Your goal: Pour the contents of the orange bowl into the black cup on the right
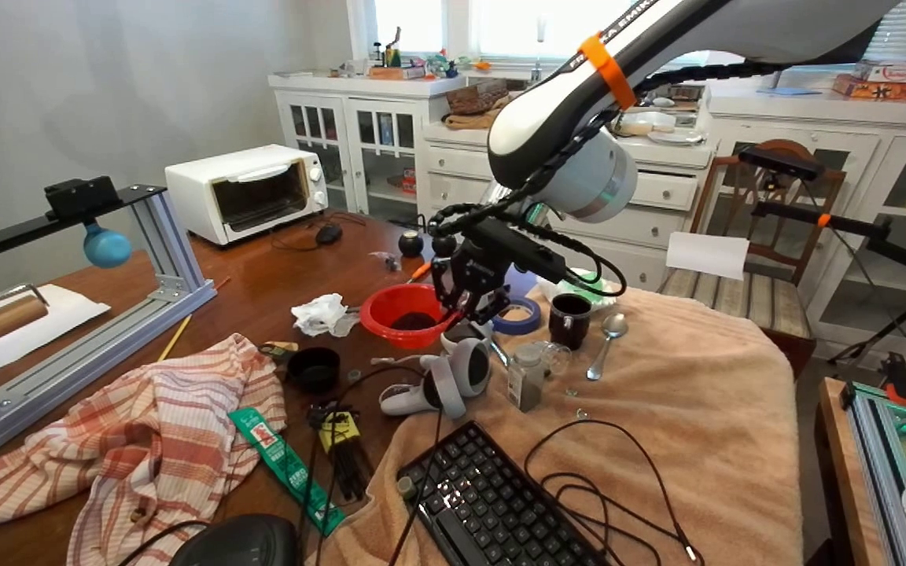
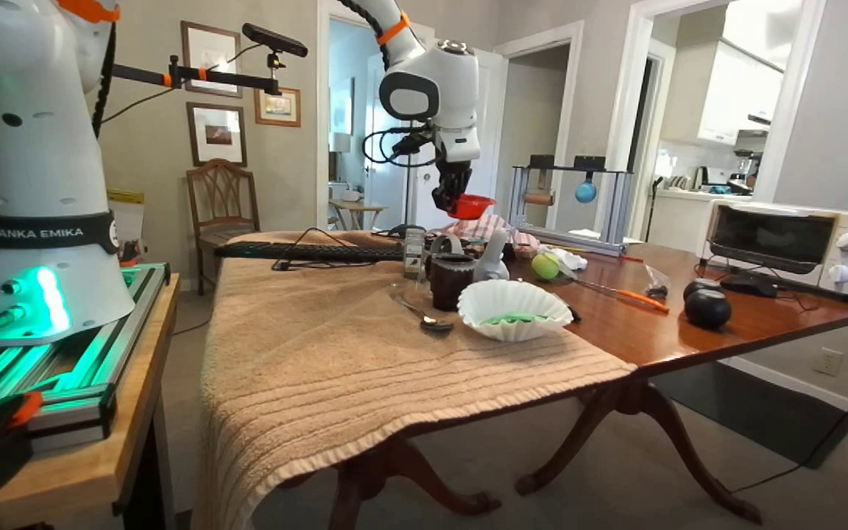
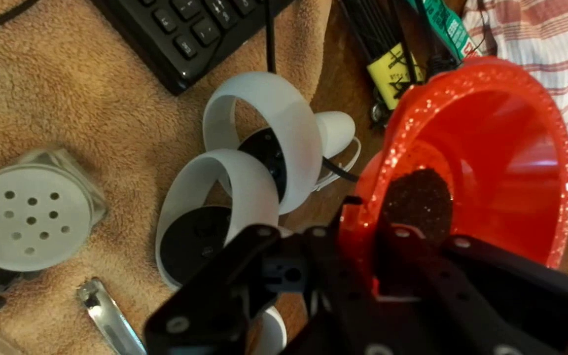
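My tool point(image 3: 369, 241) tightly pinches one orange bowl's point(image 3: 503, 148) rim; one handled black cup point(image 1: 570, 324) stands in from the surface's point(image 2: 645, 335) edge.

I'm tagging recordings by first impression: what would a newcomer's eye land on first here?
First, the red-orange bowl, in mid-air above the table, its rim gripped by the black hand and dark grains lying inside. Next, the green glow on the arm's base, at the left of an exterior view. Then the white fluted paper dish beside the black cup, with something green in it.
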